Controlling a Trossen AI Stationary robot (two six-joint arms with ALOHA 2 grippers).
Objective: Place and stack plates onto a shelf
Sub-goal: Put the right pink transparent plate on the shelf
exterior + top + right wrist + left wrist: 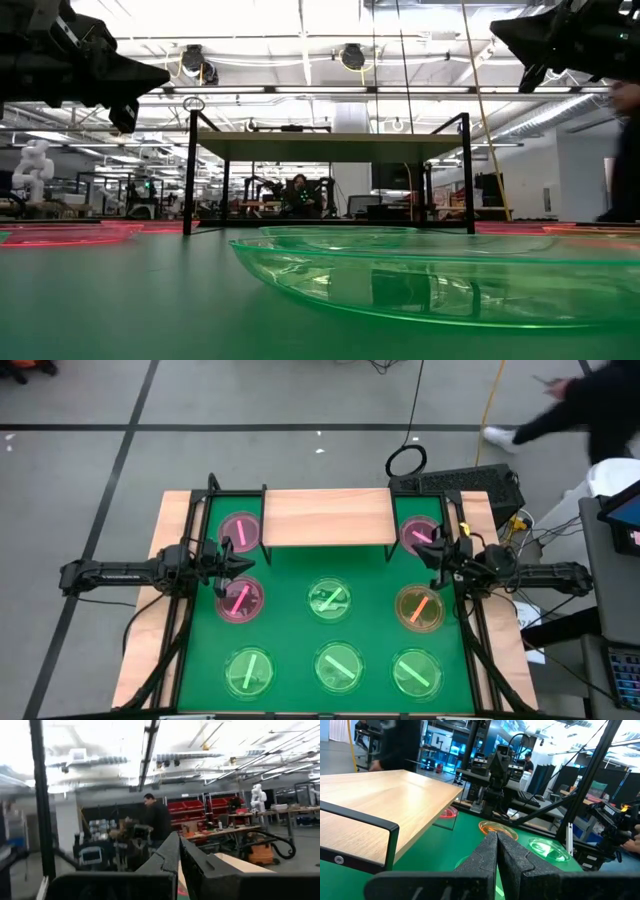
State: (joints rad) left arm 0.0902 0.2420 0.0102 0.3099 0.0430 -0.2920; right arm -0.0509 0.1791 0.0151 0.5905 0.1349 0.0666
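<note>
The shelf (325, 517), a light wooden board on thin black legs, stands at the far middle of the green mat (290, 635); it also shows in the low view (330, 145) and the left wrist view (375, 800). Pink plates (240, 530) (238, 600) (418, 533), green plates (329, 600) (338, 665) and an orange plate (419, 608) lie flat on the mat, each with a bright bar across it. My left gripper (250, 563) hovers shut between the two left pink plates. My right gripper (420, 550) hovers shut beside the right pink plate, tipped upward. Neither holds anything.
Black frame rails (190, 610) run along both sides of the mat. A keyboard and cables (470, 485) lie behind the right arm. A person (590, 410) moves at the far right, and another person (157, 822) stands in the room. One green plate (440, 280) lies close to the low camera.
</note>
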